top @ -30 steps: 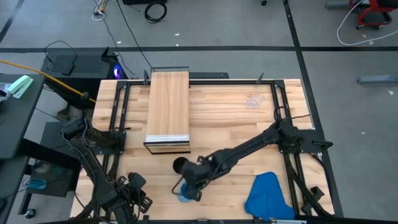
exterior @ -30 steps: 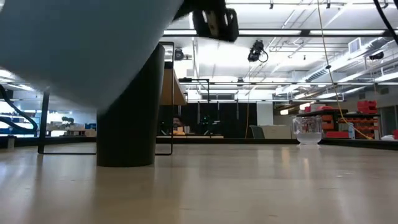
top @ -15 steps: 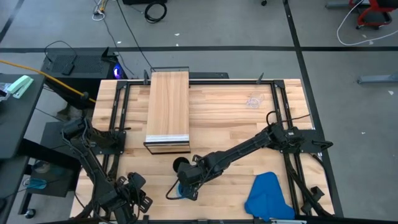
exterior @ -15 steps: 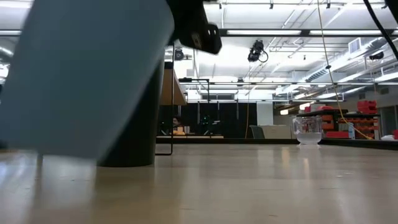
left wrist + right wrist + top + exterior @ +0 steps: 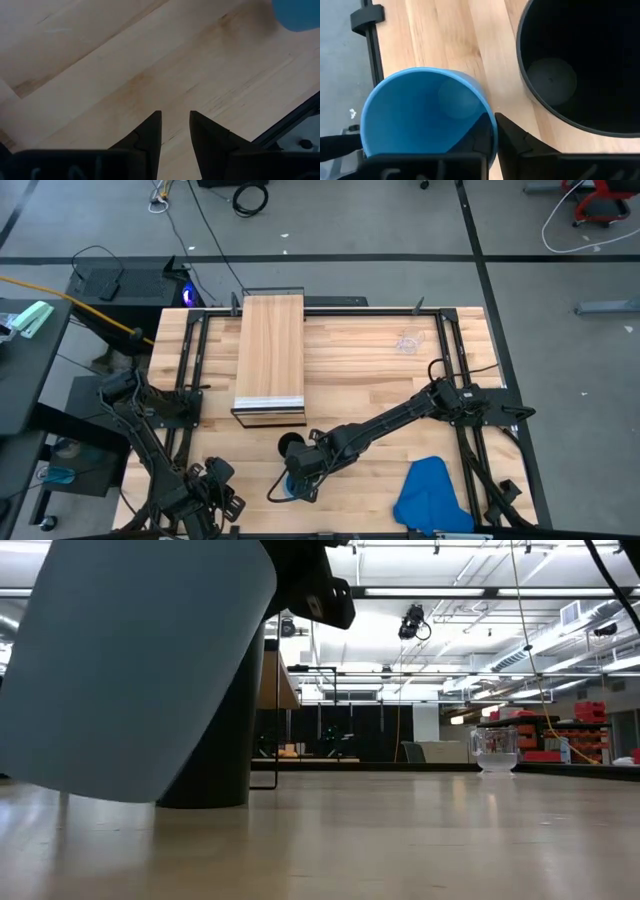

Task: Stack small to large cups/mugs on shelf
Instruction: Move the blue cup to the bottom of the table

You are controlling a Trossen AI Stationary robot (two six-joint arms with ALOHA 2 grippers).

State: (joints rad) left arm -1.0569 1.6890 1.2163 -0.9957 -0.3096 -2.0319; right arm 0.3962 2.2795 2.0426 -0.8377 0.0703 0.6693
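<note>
The right gripper (image 5: 297,485), pinching the blue cup's (image 5: 427,117) rim and holding it tilted near the table's front edge, has the upright black cup (image 5: 289,445) just beside at twelve o'clock, the shelf (image 5: 270,350) beyond.

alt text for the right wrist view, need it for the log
The right gripper pinches the rim of the blue cup, one finger inside and one outside, seen from above into its empty interior. The taller black cup stands open-mouthed right beside it on the wooden table.
</note>
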